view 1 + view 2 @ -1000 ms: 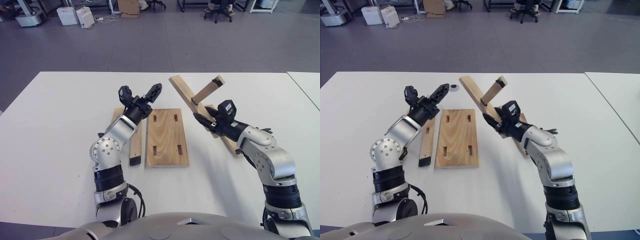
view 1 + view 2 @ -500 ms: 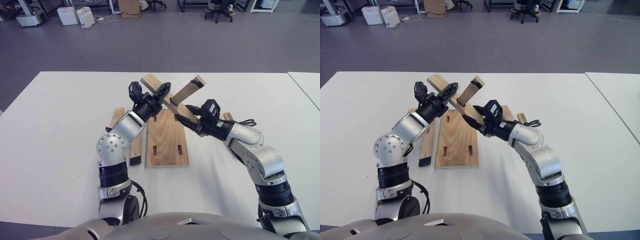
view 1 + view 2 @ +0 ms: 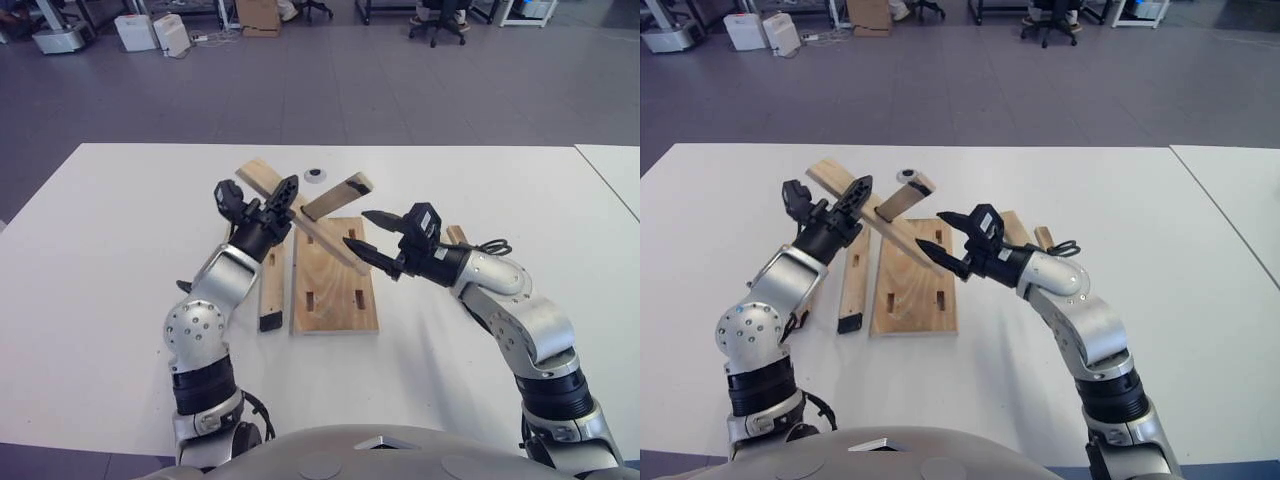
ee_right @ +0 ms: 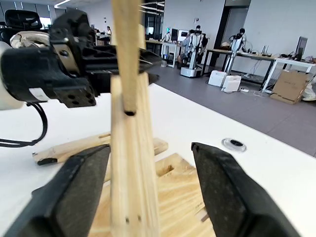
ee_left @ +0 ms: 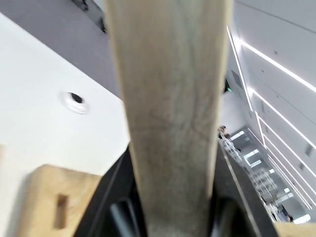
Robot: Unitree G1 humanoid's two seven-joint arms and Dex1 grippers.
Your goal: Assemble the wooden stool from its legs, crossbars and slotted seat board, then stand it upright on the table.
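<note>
Leg-and-crossbar piece: held slanted above the slotted seat board, which lies flat on the table.
Left gripper: clamped on the piece's upper end.
Right gripper: fingers spread, astride the lower end, not gripping.
Second leg: flat beside the board, upper part hidden by the left arm.

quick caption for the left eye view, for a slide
The left gripper holds a leg-and-crossbar piece tilted over the slotted seat board; the open right gripper straddles its lower end.
</note>
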